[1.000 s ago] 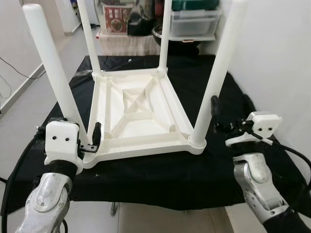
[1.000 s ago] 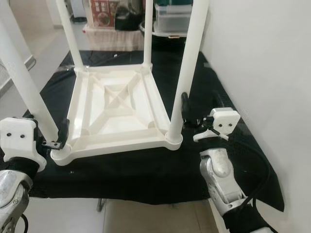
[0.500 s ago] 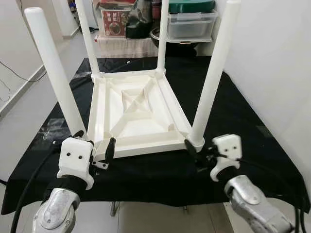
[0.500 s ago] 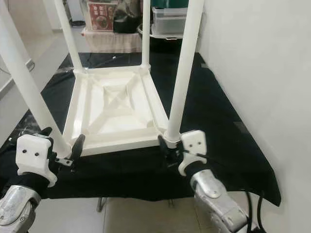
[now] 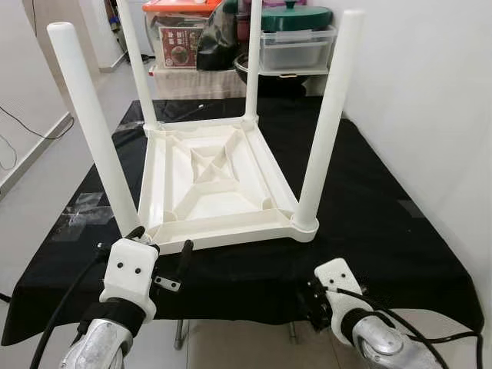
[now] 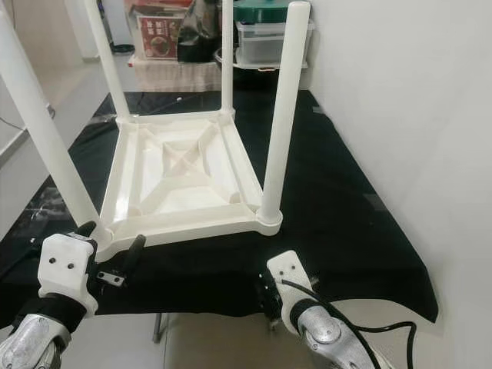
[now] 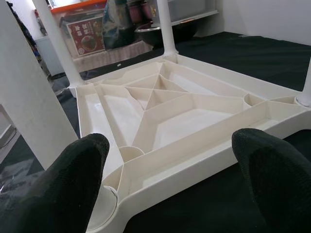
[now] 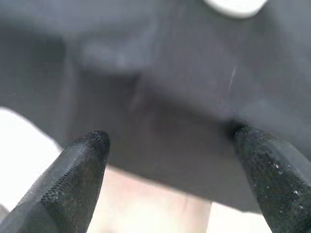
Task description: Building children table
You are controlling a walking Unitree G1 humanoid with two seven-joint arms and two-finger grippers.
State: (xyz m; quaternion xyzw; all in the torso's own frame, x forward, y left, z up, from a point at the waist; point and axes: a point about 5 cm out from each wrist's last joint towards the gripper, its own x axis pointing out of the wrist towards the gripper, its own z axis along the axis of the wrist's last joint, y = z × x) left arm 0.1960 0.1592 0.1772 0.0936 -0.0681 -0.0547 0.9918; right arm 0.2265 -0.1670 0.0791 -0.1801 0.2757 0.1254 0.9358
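White walls close in on the right of a surface (image 5: 369,207) draped in black cloth, and beyond its far edge stand a clear plastic storage box (image 5: 296,48) with a dark green lid on top and a printed carton (image 5: 178,44) under an orange lid. On the cloth lies the white plastic children's table (image 5: 215,181), turned upside down so its ribbed underside with a crossed brace faces up. Four round white legs (image 5: 327,115) rise upright from its corners, two at the near edge and two at the far edge. The left hand (image 5: 165,265) hovers at the near left corner of the table, just short of its rim, beside the near left leg (image 5: 92,131); its two black fingers (image 7: 73,179) stand apart and hold nothing, with the tabletop's edge seen between them in the left wrist view. The right hand (image 5: 311,301) sits lower, at the near edge of the surface and well apart from the near right leg; its fingers (image 8: 82,165) are also spread and empty, pointing at the hanging black cloth and the pale floor (image 8: 160,213) below.
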